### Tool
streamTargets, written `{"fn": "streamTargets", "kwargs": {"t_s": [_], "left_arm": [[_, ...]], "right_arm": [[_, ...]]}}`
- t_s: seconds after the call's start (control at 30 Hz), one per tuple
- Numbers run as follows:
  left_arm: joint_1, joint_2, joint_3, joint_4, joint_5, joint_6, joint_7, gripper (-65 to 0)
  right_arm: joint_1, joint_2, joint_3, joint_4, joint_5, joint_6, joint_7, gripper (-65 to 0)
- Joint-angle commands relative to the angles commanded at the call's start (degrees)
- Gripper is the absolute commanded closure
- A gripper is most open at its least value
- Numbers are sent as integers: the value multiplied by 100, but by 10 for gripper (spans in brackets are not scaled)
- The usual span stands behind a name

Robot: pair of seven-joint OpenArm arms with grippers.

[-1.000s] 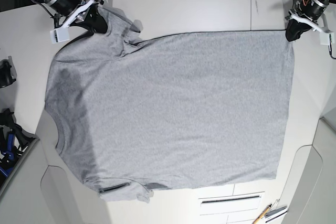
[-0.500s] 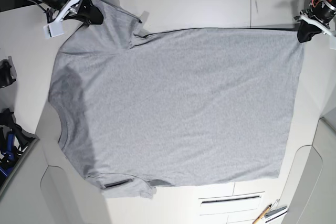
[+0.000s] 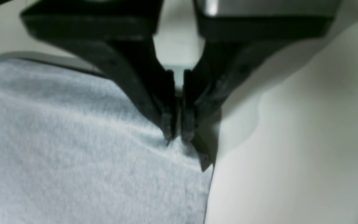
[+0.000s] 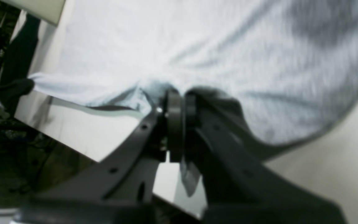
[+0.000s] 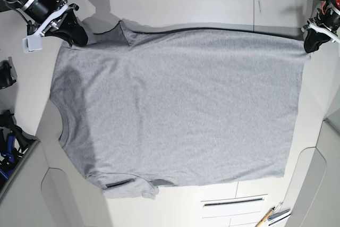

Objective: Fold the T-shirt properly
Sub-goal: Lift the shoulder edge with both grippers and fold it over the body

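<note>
- White table (image 5: 212,9) under everything; pencil (image 5: 264,216) near the edge at the bottom of the base view, beside printed outlines.
- Grey T-shirt (image 5: 186,104): spread broadly over the table, plain side up, between the two arms.
- Left gripper (image 3: 179,133): jaws clamped on the shirt, at a top corner in the base view.
- Right gripper (image 4: 182,124): jaws closed on gathered shirt fabric at the opposite top corner, with a bit of cloth poking out between the fingers.
- Top edge: running between both grips, rumpled and folded over near the right gripper.
- Bottom: small flap turned out at the lower left in the base view, dark gap beside it.
</note>
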Motion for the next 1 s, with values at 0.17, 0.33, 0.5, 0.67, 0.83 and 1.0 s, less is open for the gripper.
{"fn": "streamTargets", "kwargs": {"t_s": [0.17,0.33,0.5,0.67,0.83,1.0], "left_arm": [[-632,0,201,-63,730,0,-186,0],[-1340,2,710,-411,1508,0,-739,0],[-2024,-4,804,-708,1700,0,-754,0],[-2350,-13,817,-920,1969,0,-992,0],[-2798,-31,1003,-1591,2070,0,-1132,0],[-3029,-31,1215,-2055,2087,0,-1327,-49]], "right_arm": [[951,2,-7,-74,-715,-4,24,0],[1965,2,-94,-636,-1154,-2,197,0],[2918,2,-280,-1556,-1296,-2,216,0],[3639,0,-645,-2433,-1318,-2,216,0],[4264,0,-1268,-3099,-1703,-4,369,0],[4387,-44,-1491,-3213,-2022,-37,363,0]]}}
